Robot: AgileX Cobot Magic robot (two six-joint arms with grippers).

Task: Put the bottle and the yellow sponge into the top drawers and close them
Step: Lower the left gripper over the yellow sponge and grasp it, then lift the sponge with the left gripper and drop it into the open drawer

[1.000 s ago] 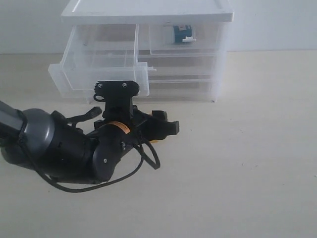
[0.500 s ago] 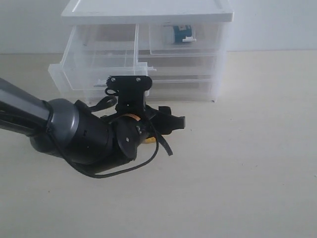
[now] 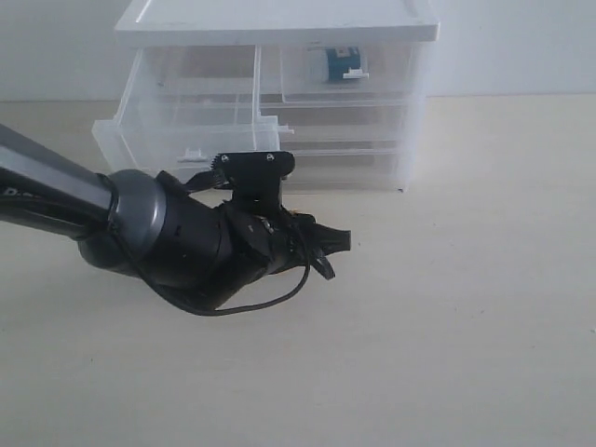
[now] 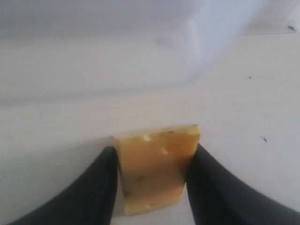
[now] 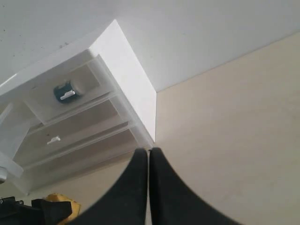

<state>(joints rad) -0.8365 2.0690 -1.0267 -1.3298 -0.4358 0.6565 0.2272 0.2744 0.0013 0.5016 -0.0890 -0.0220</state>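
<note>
The yellow sponge (image 4: pixel 157 166) stands on the table, and my left gripper (image 4: pixel 153 161) is shut on it, one black finger against each side. In the exterior view the left gripper (image 3: pixel 321 240) lies low in front of the cabinet and hides the sponge. From the right wrist view the sponge (image 5: pixel 63 202) shows at the edge. The bottle (image 3: pixel 343 63) lies inside the top right drawer (image 3: pixel 391 70), which looks pushed in. The top left drawer (image 3: pixel 149 154) is pulled out. My right gripper (image 5: pixel 149 154) is shut on nothing, above the table beside the cabinet.
The white-topped cabinet (image 3: pixel 279 20) stands at the back against a white wall, with full-width clear drawers (image 3: pixel 345 163) below the top pair. The left arm's grey body (image 3: pixel 140 223) and a loose cable (image 3: pixel 270 298) lie across the table's left side.
The left arm has moved right and sunk lower over the sponge. The orange patch under the gripper in the earlier exterior frames is now covered.
</note>
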